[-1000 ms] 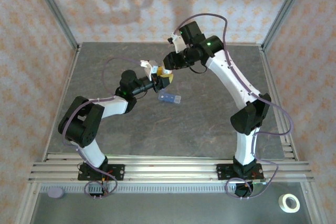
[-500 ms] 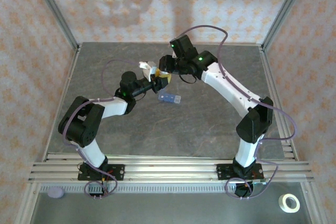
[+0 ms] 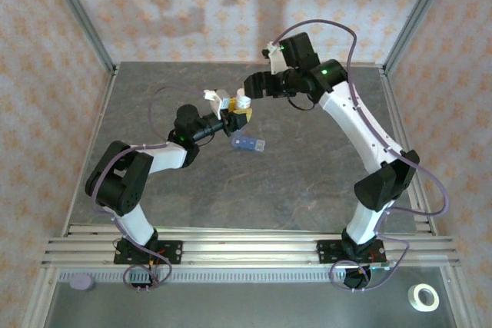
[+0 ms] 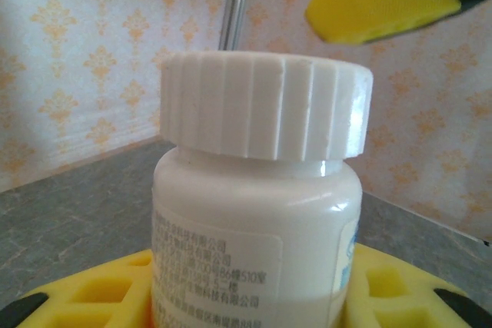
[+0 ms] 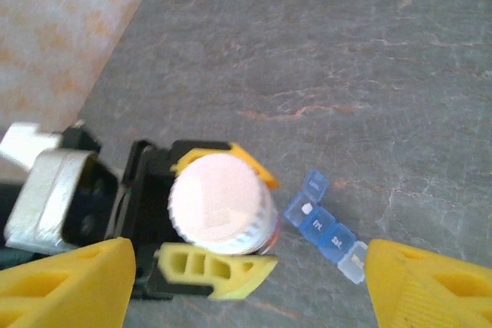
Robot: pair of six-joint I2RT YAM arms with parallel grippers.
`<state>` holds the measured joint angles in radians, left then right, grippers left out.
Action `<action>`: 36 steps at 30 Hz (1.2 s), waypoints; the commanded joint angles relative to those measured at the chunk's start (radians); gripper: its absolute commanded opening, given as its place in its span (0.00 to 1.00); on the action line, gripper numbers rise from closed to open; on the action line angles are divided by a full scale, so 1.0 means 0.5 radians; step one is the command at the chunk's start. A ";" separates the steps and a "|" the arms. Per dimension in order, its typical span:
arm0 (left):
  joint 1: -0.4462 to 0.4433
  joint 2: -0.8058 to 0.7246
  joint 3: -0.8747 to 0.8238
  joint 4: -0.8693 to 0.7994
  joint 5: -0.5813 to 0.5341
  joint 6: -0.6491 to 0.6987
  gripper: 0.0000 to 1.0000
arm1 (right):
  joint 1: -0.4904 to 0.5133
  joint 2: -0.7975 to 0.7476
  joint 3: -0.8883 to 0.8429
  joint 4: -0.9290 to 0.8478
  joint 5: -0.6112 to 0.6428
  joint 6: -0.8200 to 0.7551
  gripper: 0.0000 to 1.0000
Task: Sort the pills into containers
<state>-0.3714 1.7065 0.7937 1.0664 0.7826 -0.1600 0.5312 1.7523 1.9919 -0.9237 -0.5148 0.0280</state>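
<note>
Containers (image 3: pixel 248 144), one small blue strip of joined square compartments, lie flat on the grey table (image 3: pixel 307 182), just beside my left pincer (image 3: pixel 238 115) and apart from it, on the side nearer to the arm bases; my left pincer is clamped on a white bottle (image 5: pixel 219 201), which stands upright with its ribbed cap (image 4: pixel 265 105) on; my right pincer (image 3: pixel 250 84) hangs above the cap, its yellow fingers (image 5: pixel 69 286) wide apart and nothing between them.

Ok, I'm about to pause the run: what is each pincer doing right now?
Left pincer: shut on the white bottle, cap on.
Right pincer: open, holding nothing, above the bottle.
</note>
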 commanded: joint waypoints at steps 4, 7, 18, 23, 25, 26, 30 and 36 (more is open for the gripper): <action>-0.003 -0.038 0.113 0.052 0.174 -0.035 0.00 | 0.016 0.241 0.394 -0.409 -0.175 -0.425 0.78; -0.003 -0.032 0.124 0.055 0.193 -0.057 0.00 | 0.018 0.325 0.524 -0.490 -0.234 -0.448 0.77; -0.003 -0.006 0.140 0.082 0.208 -0.082 0.00 | 0.027 0.402 0.581 -0.518 -0.224 -0.437 0.65; -0.003 -0.004 0.140 0.085 0.211 -0.083 0.00 | 0.033 0.419 0.581 -0.518 -0.219 -0.427 0.55; -0.002 -0.004 0.140 0.088 0.212 -0.088 0.00 | 0.036 0.422 0.581 -0.512 -0.219 -0.419 0.52; -0.004 -0.002 0.142 0.091 0.211 -0.089 0.00 | 0.036 0.424 0.583 -0.509 -0.216 -0.411 0.50; -0.005 -0.004 0.141 0.094 0.205 -0.091 0.00 | 0.041 0.425 0.570 -0.489 -0.190 -0.359 0.42; -0.006 -0.040 0.116 0.039 0.064 0.001 0.00 | 0.085 0.338 0.325 -0.253 0.001 0.016 0.36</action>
<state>-0.3710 1.7065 0.8326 1.0473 0.8459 -0.2001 0.5495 1.9480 2.2196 -1.1271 -0.5861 -0.0982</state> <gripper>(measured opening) 0.429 0.366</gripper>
